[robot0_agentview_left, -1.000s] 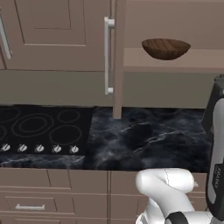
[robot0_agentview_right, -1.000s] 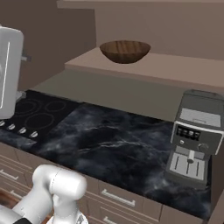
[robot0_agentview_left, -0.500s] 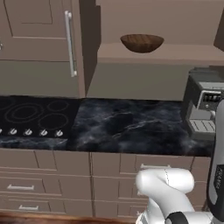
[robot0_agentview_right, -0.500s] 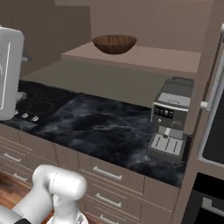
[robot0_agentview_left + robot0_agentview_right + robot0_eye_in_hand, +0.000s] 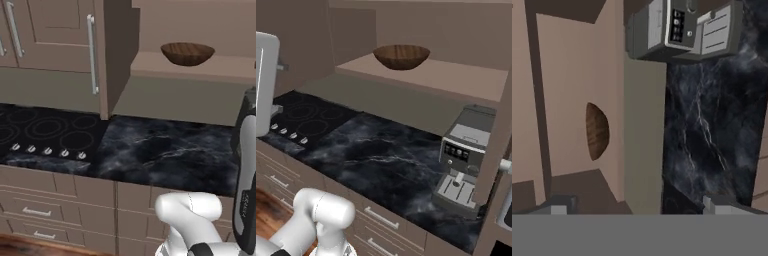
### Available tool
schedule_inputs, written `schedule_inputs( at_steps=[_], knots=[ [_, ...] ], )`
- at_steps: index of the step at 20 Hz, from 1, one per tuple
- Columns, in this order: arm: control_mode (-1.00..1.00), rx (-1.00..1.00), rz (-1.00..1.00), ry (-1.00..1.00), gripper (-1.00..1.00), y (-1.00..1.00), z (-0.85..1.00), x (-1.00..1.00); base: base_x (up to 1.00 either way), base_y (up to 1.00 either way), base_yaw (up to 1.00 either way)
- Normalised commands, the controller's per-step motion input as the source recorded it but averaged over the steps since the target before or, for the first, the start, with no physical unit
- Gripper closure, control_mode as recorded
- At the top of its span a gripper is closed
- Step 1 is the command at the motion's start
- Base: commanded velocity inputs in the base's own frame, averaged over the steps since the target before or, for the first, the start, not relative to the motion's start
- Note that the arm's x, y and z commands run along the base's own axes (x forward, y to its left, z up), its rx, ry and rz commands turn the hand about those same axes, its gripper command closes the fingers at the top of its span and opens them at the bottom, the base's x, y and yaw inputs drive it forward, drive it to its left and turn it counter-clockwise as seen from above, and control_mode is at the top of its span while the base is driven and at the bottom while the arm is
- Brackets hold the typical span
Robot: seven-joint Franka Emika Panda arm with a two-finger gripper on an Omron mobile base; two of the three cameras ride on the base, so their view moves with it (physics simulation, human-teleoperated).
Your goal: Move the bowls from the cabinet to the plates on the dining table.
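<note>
The bowl point(image 5: 187, 53) is dark brown with a wood grain, sitting on a pale taupe shelf point(image 5: 200, 70), and the cabinet point(image 5: 55, 35) beside it is a deeper taupe-brown with silver bar handles point(image 5: 91, 53). Below runs a black counter point(image 5: 165, 152) veined in white like marble, next to a black cooktop point(image 5: 45, 135) marked with thin grey rings and a row of silver knobs point(image 5: 47, 150). The coffee machine point(image 5: 465, 157) is grey with a dark control panel, the drawers point(image 5: 55, 200) under the counter are taupe with silver handles, and the floor point(image 5: 271, 212) is reddish-brown wood.
</note>
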Motion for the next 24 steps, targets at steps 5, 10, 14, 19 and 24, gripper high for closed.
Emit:
schedule_inputs(
  at_steps=[5,10,14,19,24],
  knots=[
    [1.0,0.0,0.0,0.0,-1.0,0.0,0.0,0.0,0.24,-0.68,0.21],
    [1.0,0.0,0.0,0.0,-1.0,0.0,0.0,0.0,0.18,-0.62,0.23],
    [1.0,0.0,0.0,0.0,-1.0,0.0,0.0,0.0,0.15,-0.7,0.13],
    [1.0,0.0,0.0,0.0,-1.0,0.0,0.0,0.0,0.16,-0.66,-0.2],
    [1.0,0.0,0.0,0.0,-1.0,0.0,0.0,0.0,0.75,-0.12,-0.08]
  ],
)
